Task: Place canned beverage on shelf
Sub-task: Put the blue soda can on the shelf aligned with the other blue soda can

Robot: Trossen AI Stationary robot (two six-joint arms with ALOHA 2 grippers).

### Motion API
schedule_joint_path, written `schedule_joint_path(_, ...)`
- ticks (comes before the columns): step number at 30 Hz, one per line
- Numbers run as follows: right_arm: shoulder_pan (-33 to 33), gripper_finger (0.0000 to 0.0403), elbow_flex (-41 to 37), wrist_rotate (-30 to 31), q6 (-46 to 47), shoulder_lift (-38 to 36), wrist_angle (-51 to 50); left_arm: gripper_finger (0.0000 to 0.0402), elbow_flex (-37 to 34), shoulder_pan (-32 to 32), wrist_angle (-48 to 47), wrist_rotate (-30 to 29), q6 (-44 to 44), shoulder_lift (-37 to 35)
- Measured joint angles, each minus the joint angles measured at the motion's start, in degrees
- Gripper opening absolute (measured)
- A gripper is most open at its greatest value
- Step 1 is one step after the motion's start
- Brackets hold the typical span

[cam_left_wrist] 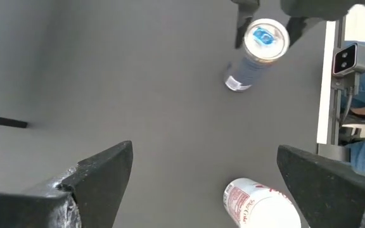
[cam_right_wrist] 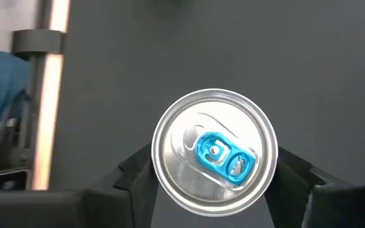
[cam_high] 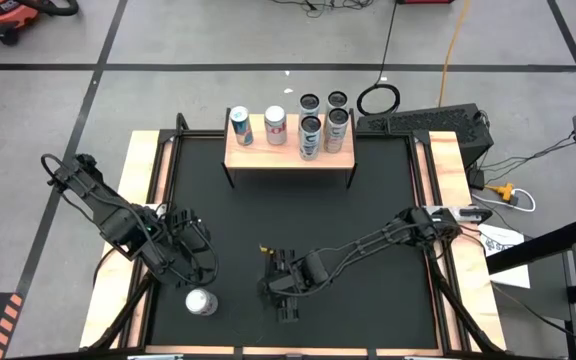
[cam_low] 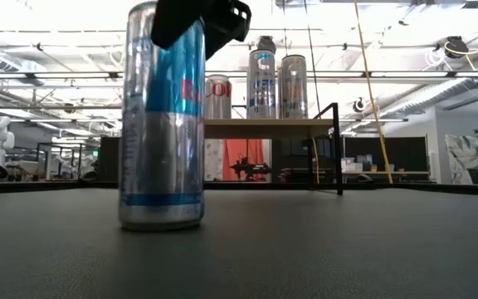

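Blue-tab can (cam_right_wrist: 215, 149) between right claw (cam_right_wrist: 215, 190) fingers; white can (cam_high: 201, 301) nearby.

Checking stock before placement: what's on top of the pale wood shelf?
On the pale wood shelf with black legs: six upright cans, a blue-silver can, a red-white can, and four silver slim cans. Two of the slim cans stand behind the other two.

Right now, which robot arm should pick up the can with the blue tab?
The right one, probably. The right gripper already straddles the blue-tabbed can from above, while the left gripper hangs open beside a white can.
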Motion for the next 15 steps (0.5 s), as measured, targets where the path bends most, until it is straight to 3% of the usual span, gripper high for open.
schedule_joint_path(15, -5.2, 0.0202, 0.0, 4.1, 4.6, 0.0, -1.9, 0.0393, 0.0, 0.0, 0.0, -0.6, -0.2, 0.0)
